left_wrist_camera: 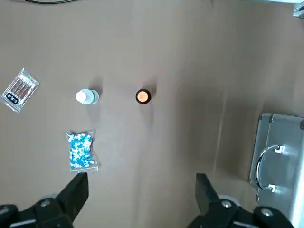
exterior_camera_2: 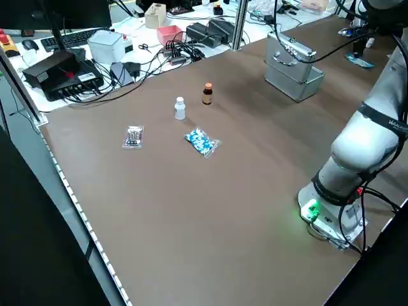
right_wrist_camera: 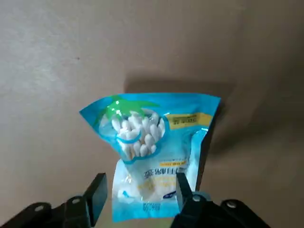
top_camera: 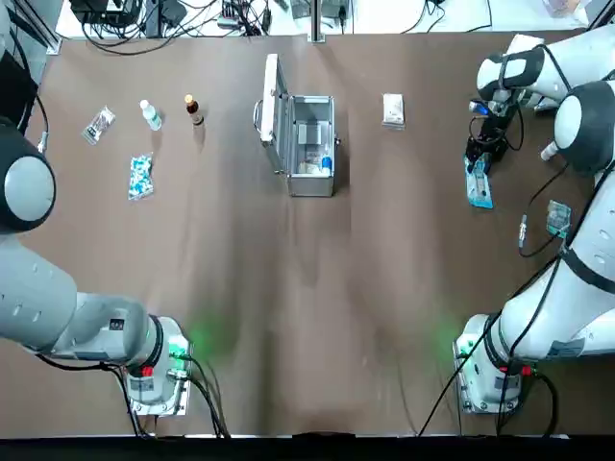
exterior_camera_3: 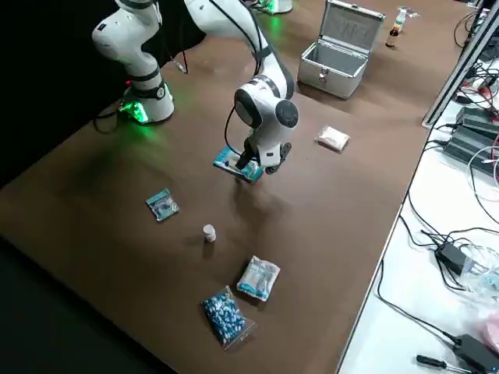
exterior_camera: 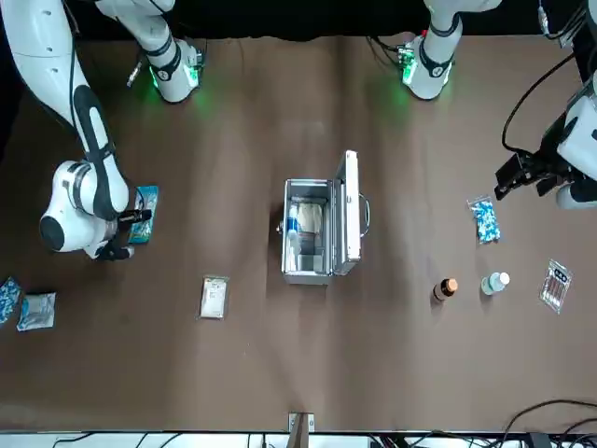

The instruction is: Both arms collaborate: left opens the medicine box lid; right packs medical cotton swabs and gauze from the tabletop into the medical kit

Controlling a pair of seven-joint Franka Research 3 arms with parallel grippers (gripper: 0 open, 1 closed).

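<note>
The medical kit (top_camera: 312, 184) stands at the table's far middle, and the medicine box lid (top_camera: 272, 101) is raised upright on its left side. To the kit's right lies the gauze (top_camera: 392, 110), flat on the table. Farther right, the blue packet of medical cotton swabs (right_wrist_camera: 152, 128) rests on the table. My right gripper (right_wrist_camera: 140, 190) is closing on its near end, which looks pinched narrow. High over the left part of the table, my left gripper (left_wrist_camera: 141, 190) hovers open and holds nothing.
Left of the kit stand a brown bottle (top_camera: 194, 109) and a white bottle (top_camera: 151, 115). A blue-speckled packet (top_camera: 140, 177) and a clear packet (top_camera: 98, 125) lie near them. Several small packets (exterior_camera_3: 257, 278) lie beyond the right arm. Cables run along the far edge.
</note>
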